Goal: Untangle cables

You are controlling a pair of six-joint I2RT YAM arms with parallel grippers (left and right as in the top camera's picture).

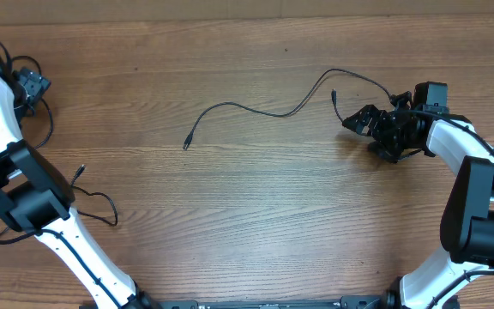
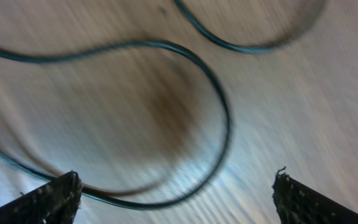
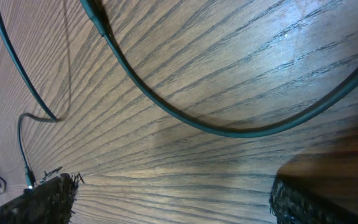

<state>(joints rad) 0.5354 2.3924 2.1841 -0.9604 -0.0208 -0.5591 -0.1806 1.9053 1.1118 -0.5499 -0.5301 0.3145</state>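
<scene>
- The left gripper (image 2: pixel 176 193) was open, with its fingers wide apart above the table (image 1: pixel 247 232); a blurred cable loop (image 2: pixel 224 118) lay on the wood under it, not gripped.
- The right gripper (image 3: pixel 173 193) was open also and held nothing; a curved cable (image 3: pixel 241 132) lay on the wood just ahead of its fingers.
- In the overhead view the long cable (image 1: pixel 256 110) ran from the middle of the table to the right gripper; a short cable end (image 1: pixel 334 101) lay near that gripper; a third cable (image 1: pixel 101 199) lay beside the left arm, well apart from the others.
</scene>
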